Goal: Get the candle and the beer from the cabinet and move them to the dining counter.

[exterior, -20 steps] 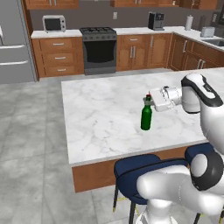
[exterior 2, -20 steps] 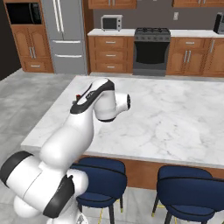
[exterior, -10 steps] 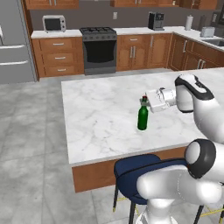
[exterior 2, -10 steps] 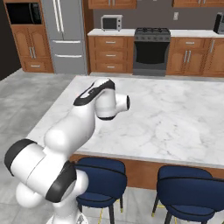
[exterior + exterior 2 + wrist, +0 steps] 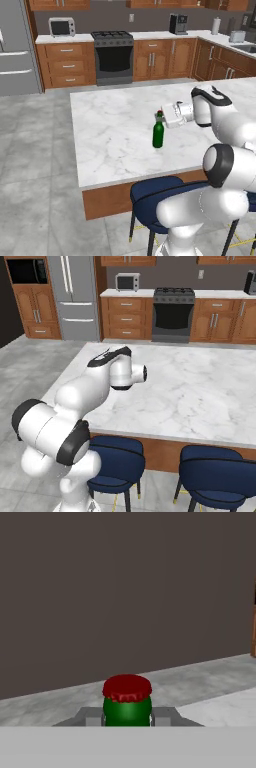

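Item: slim dark green glass beer bottle with a red crown cap (image 5: 158, 133), upright on the large white grey-veined marble dining counter (image 5: 115, 130), well in from the near edge and above the navy blue stools (image 5: 155, 192); whether its base already rests on the marble or hangs just clear cannot be told. Holder: the white arm's two-finger gripper (image 5: 162, 116), level with the bottle's neck and reaching in from the side away from the steel range; in the hand view the red cap (image 5: 127, 688) and green neck sit between the grey fingers (image 5: 89, 716), so the jaws read as clamped on the neck just under the cap. Companion item: the candle, location not established. Background, beyond the counter: black-fronted steel range (image 5: 114, 56), small steel microwave (image 5: 62, 26) on the far worktop, steel refrigerator (image 5: 74, 296). Risks, judged: a tall, narrow bottle held high tips easily; letting go before the base is flat on the marble, or dragging the fingers sideways on withdrawal, could topple it, and it might roll toward the stool-side edge.
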Available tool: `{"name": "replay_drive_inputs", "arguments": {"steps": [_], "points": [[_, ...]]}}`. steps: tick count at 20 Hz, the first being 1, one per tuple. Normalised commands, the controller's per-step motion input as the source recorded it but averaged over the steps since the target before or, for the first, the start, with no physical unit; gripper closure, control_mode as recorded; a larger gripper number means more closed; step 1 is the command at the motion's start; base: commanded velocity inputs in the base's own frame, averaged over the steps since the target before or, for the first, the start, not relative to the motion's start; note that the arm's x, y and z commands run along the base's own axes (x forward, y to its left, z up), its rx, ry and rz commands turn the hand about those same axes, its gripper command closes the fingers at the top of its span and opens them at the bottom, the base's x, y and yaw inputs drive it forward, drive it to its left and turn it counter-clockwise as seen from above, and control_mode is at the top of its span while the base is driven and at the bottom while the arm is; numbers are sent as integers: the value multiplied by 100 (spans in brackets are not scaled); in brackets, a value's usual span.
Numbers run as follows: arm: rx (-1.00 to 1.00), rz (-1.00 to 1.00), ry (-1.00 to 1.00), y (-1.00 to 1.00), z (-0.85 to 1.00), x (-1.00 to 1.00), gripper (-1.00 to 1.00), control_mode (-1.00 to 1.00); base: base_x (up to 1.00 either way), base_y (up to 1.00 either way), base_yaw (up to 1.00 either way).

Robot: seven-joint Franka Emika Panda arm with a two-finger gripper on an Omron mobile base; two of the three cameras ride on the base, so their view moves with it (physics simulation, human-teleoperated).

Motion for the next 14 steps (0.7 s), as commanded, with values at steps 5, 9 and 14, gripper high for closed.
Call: {"name": "replay_drive_inputs", "arguments": {"steps": [5, 9, 14], "points": [[0, 0, 0, 0, -31, 14, 100, -100, 0, 0, 0], [0, 0, 0, 0, -31, 7, 100, -100, 0, 0, 0], [0, 0, 0, 0, -27, 5, 100, -100, 0, 0, 0]]}}
